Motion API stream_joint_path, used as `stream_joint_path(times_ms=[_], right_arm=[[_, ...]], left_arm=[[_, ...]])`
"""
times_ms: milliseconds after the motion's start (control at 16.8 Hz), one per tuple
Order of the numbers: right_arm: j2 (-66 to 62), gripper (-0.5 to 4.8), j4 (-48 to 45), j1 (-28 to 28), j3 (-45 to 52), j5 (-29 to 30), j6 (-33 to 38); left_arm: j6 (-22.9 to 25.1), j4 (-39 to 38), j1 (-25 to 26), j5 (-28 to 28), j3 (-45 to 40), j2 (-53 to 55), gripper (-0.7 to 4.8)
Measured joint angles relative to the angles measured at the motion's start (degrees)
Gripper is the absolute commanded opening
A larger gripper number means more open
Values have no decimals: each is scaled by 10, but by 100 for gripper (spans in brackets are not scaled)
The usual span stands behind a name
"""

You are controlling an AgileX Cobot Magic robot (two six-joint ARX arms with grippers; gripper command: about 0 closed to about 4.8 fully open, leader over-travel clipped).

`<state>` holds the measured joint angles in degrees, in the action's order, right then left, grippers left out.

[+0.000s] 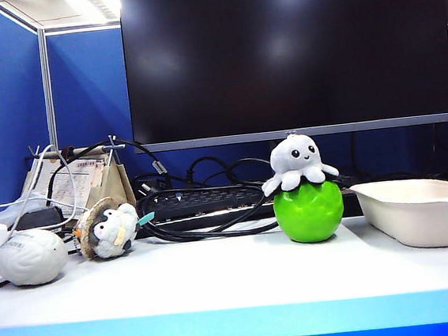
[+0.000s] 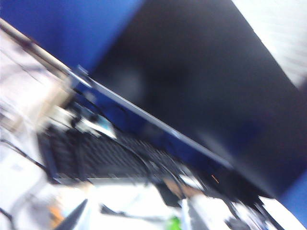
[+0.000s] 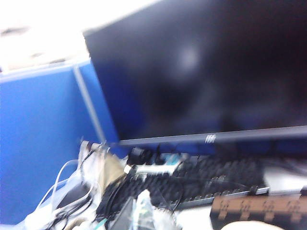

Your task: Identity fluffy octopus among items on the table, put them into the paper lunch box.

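The fluffy octopus (image 1: 297,161), pale grey-white with black eyes, sits on top of a green apple (image 1: 309,210) on the white table (image 1: 219,283). The off-white paper lunch box (image 1: 423,211) stands just right of the apple with nothing showing inside it. Neither arm shows in the exterior view. In the blurred left wrist view my left gripper (image 2: 132,218) is open, its two tips wide apart above the table, with a sliver of the green apple (image 2: 173,224) near one tip. In the right wrist view my right gripper (image 3: 135,210) is shut, holding nothing, facing the keyboard.
A grey-white brain-shaped ball (image 1: 30,256) and a brown-and-white plush bird (image 1: 108,229) lie at the left. Behind them are a black keyboard (image 1: 203,202), tangled cables (image 1: 173,220) and a large dark monitor (image 1: 292,50). Blue partition walls stand at the left.
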<state>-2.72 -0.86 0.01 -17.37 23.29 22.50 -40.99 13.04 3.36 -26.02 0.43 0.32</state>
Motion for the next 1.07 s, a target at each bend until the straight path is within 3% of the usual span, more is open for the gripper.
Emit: stream_joint_path(times_ms=[418, 596, 656, 895, 1074], right_arm=[[0, -6, 2, 0, 0, 19, 16], [-23, -5, 4, 0, -1, 39, 28], [-35, -5, 4, 0, -1, 47, 28], [-85, -5, 4, 0, -4, 52, 28], [-123, -5, 12, 0, -18, 52, 28]], left_arm=[[-4, -24, 0, -43, 0, 0, 247], [-3, -25, 0, -134, 0, 0, 247], [4, -38, 0, -141, 8, 0, 247], [133, -200, 0, -60, 113, 1, 247], [139, -311, 0, -46, 120, 1, 247]])
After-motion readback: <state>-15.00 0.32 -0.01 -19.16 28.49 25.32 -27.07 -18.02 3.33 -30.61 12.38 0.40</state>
